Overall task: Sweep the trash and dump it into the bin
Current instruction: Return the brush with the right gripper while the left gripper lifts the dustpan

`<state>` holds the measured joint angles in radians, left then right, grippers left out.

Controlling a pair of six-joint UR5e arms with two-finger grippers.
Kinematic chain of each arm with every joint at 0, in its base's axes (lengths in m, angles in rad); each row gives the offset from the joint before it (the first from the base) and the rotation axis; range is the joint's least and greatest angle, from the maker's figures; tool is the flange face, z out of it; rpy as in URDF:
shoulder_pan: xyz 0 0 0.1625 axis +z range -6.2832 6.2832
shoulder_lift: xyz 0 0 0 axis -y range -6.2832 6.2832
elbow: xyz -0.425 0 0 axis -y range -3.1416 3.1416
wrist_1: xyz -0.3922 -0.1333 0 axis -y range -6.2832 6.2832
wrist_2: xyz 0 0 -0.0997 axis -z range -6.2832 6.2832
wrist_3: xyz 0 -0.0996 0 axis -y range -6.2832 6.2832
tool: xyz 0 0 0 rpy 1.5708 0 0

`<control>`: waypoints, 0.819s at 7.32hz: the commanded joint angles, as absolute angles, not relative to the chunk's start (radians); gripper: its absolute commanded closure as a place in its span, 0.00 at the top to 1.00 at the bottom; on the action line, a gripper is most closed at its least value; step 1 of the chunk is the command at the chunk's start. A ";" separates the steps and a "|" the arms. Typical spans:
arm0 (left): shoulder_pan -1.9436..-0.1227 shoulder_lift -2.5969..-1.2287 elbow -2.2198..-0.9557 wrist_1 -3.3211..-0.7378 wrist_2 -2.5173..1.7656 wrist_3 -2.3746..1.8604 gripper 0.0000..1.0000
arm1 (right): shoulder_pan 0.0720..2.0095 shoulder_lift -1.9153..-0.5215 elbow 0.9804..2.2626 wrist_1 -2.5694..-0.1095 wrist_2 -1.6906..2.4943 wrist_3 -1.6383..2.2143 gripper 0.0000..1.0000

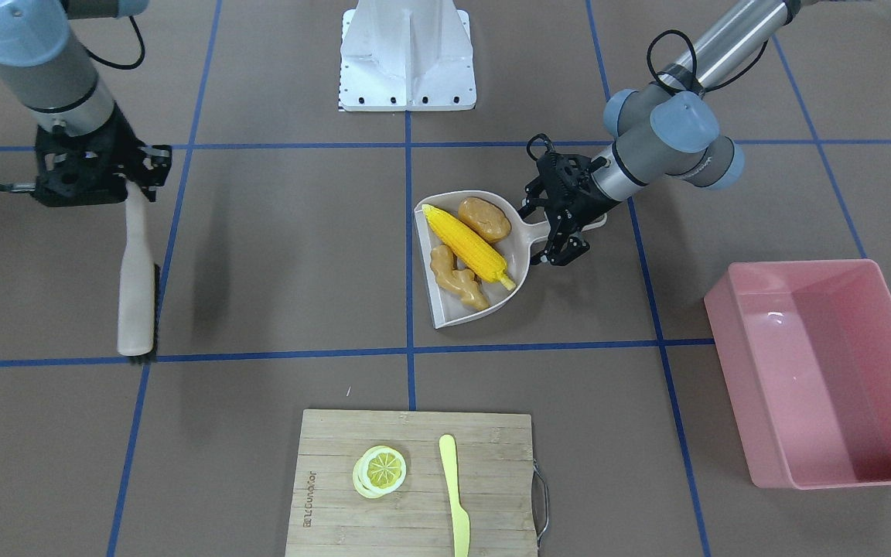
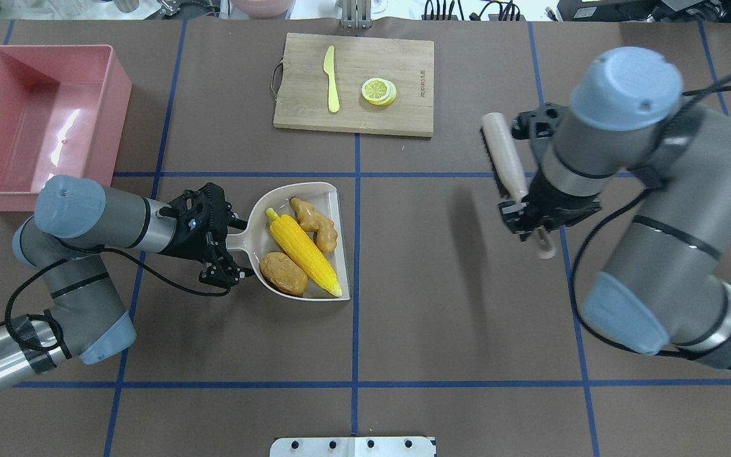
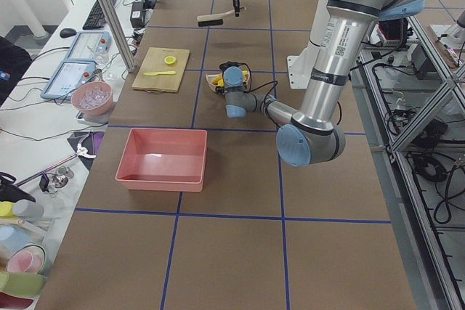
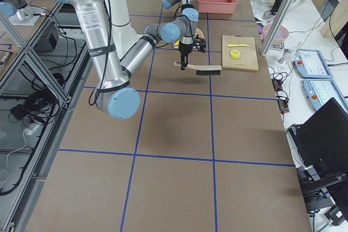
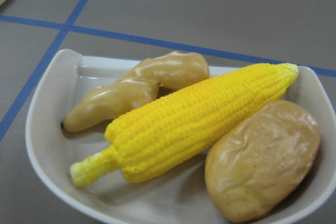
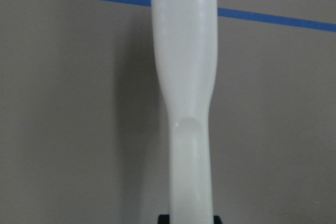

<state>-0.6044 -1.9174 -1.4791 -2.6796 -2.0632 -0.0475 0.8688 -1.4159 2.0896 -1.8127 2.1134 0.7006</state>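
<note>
The trash lies in a beige dustpan (image 1: 442, 305) (image 2: 296, 186) on the table: a yellow corn cob (image 1: 467, 246) (image 2: 305, 254) (image 5: 194, 119), a brown potato (image 1: 484, 218) (image 5: 262, 161) and a tan ginger root (image 1: 457, 278) (image 5: 136, 93). My left gripper (image 1: 550, 230) (image 2: 233, 244) is open around the dustpan's handle. The pink bin (image 1: 801, 265) (image 2: 23, 198) stands apart from the pan on my left and holds nothing. Far to my right, my right gripper (image 1: 140, 174) (image 2: 521, 212) is shut on the handle of a brush (image 1: 136, 286) (image 2: 502, 152) held above the table.
A wooden cutting board (image 1: 337, 480) (image 2: 403, 70) at the far edge carries a lemon slice (image 1: 380, 470) and a pale yellow knife (image 1: 455, 495). The white robot base (image 1: 407, 54) stands at the near edge. Blue tape lines cross the brown table.
</note>
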 commanded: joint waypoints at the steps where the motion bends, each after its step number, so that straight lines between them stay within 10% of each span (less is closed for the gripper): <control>1: -0.604 -1.917 -1.482 -2.680 -2.063 -0.048 0.46 | 0.980 -1.653 2.042 -1.590 2.151 0.597 0.00; 6: -0.606 -1.922 -1.494 -2.681 -2.063 -0.043 0.21 | 1.091 -1.891 1.871 -1.174 2.246 0.519 0.00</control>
<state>-0.6047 -1.9205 -1.4865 -2.6812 -2.0632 -0.0433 1.0851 -1.8393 1.8913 -1.2678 2.2330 0.5254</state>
